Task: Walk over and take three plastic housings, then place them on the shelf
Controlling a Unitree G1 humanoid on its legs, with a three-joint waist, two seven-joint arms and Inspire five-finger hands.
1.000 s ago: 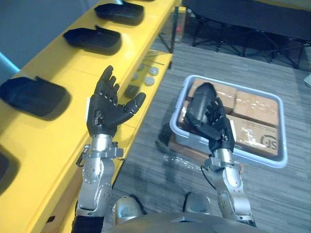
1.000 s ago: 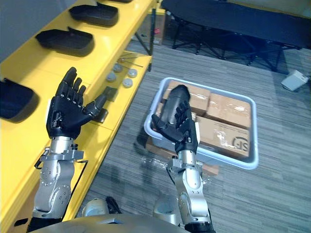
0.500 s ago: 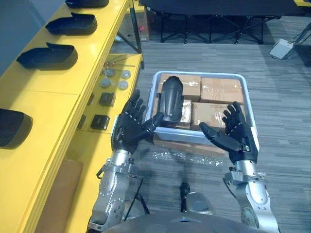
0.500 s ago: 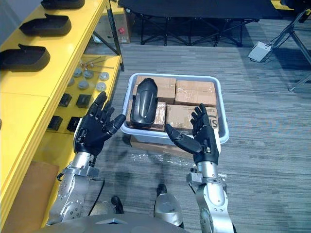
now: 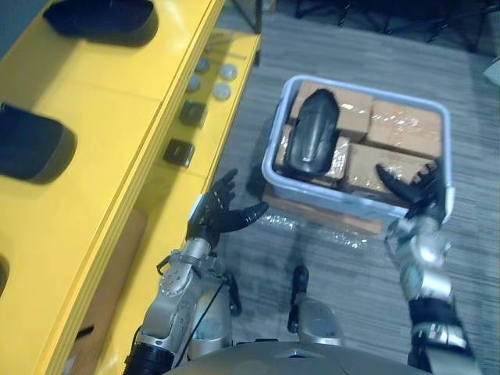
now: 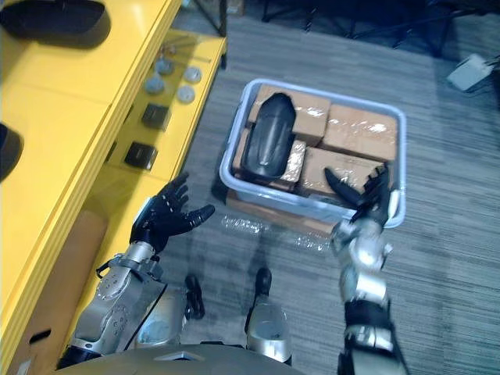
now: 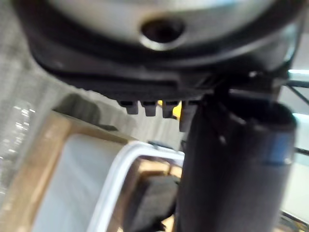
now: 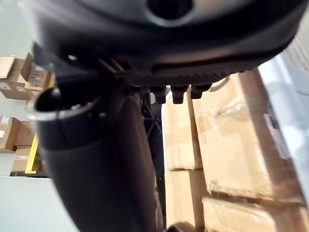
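Left hand (image 5: 212,219), right hand (image 5: 426,195) open; bin (image 5: 274,141): one housing (image 5: 311,141).

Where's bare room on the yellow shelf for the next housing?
Bare stretch of the yellow shelf between the far housing and the near housing. Lower ledge holds a few discs and black blocks.

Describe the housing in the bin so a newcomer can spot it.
Right of the yellow shelf, a pale bin of brown boxes sits at floor level. The housing lies atop the boxes on the shelf side. It is the only black, rounded thing there.
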